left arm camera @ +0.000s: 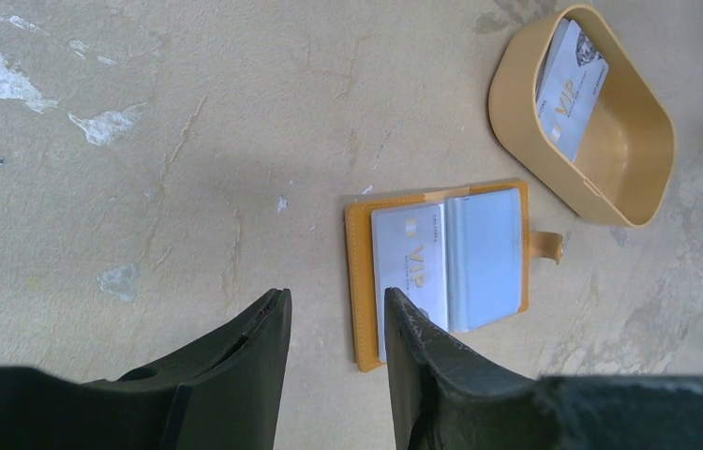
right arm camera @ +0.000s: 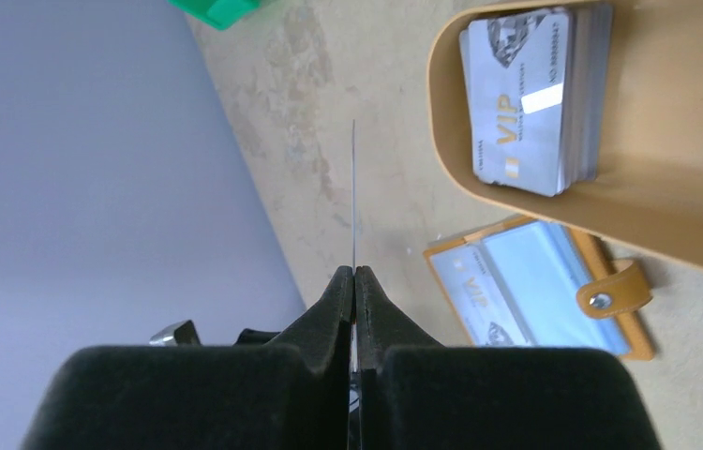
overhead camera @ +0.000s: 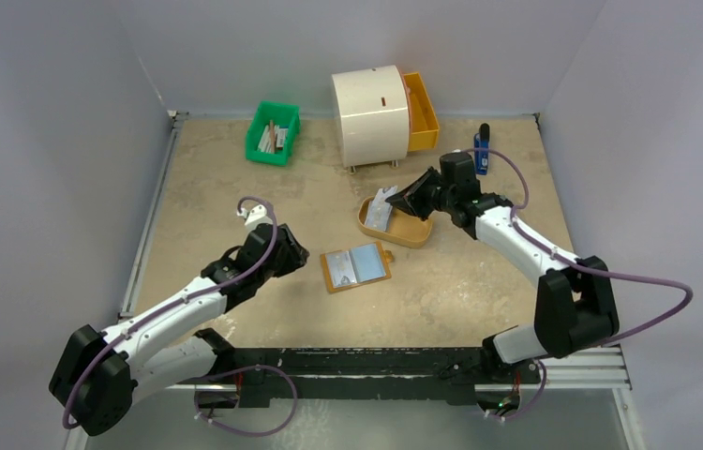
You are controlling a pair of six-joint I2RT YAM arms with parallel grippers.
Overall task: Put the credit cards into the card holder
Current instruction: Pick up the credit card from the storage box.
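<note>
The card holder [overhead camera: 357, 266] lies open on the table, orange-tan with pale blue pockets; one VIP credit card [left arm camera: 409, 258] sits in its left pocket. It also shows in the right wrist view [right arm camera: 535, 291]. A stack of credit cards [right arm camera: 516, 103] leans inside the oval orange tray [overhead camera: 409, 232]. My right gripper [right arm camera: 355, 272] is shut on one thin card [right arm camera: 354, 187], seen edge-on, and holds it above the tray's left end [overhead camera: 402, 202]. My left gripper [left arm camera: 334, 300] is open and empty, hovering just left of the card holder [left arm camera: 441, 267].
A green bin [overhead camera: 273, 131] with sticks and papers stands at the back left. A white round cabinet [overhead camera: 371, 114] with an open orange drawer [overhead camera: 421, 111] stands at the back. A blue object [overhead camera: 482, 150] lies right of it.
</note>
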